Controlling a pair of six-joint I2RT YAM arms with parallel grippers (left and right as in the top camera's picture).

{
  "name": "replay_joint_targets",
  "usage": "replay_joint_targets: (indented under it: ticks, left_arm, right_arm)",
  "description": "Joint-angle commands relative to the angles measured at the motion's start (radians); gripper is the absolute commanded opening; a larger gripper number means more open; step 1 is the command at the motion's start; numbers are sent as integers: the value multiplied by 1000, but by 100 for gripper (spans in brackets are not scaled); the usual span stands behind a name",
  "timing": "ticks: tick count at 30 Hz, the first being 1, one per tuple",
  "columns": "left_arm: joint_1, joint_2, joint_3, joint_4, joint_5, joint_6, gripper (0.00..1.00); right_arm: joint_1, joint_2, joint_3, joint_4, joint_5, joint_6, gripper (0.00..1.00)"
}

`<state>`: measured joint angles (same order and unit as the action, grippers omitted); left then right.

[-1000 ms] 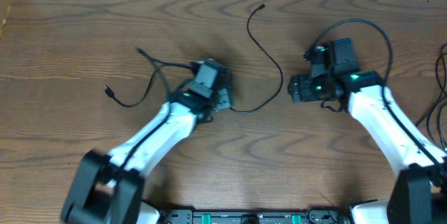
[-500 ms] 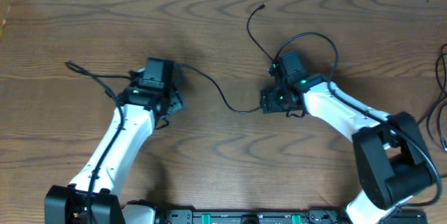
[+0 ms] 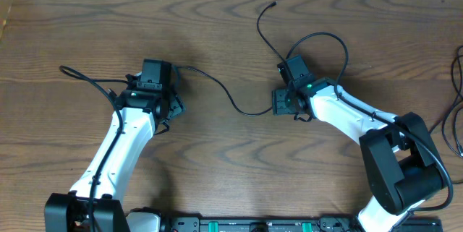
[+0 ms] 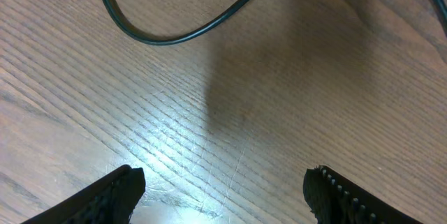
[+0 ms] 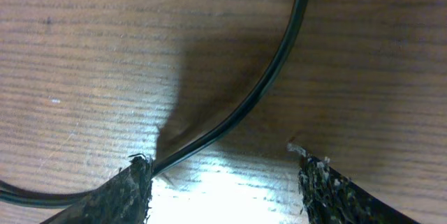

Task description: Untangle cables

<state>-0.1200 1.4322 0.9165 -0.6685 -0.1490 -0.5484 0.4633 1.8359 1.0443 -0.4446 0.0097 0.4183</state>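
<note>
The left gripper [image 4: 223,189] hangs over the table [image 3: 231,174] with its jaws well apart. Both fingers [image 4: 115,195] show at the bottom corners of the left wrist frame, and only bare wood lies between them. The black cable [image 4: 162,40] loops across the upper left of that frame, well clear of the fingers. The right gripper [image 5: 223,182] also stands with its jaws apart and is not clamped on anything. In the right wrist frame the cable [image 5: 269,77] enters at the top right and curves down to the tip of the lower-left finger [image 5: 122,196]. It appears to touch that tip, though contact cannot be confirmed in the shadow. In the overhead frame the cable [image 3: 247,114] lies on the table between the two grippers. It sags from the left gripper at centre left down to the right gripper at centre. A further length rises from there to a small plug [image 3: 273,4] near the top centre.
</note>
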Motion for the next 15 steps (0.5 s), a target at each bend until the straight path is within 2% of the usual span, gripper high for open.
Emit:
replay_joint_targets:
  ticks: [1, 8, 15]
  left_arm:
    - [4, -3, -1, 0, -20, 17, 79]
    - [4, -3, -1, -2, -20, 17, 80]
    - [4, -3, -1, -2, -20, 17, 81]
  right_arm:
    - [11, 16, 1, 15, 44, 23, 67]
    - [13, 16, 1, 94, 35, 39, 70]
    - [17, 16, 1, 74, 71, 18, 66]
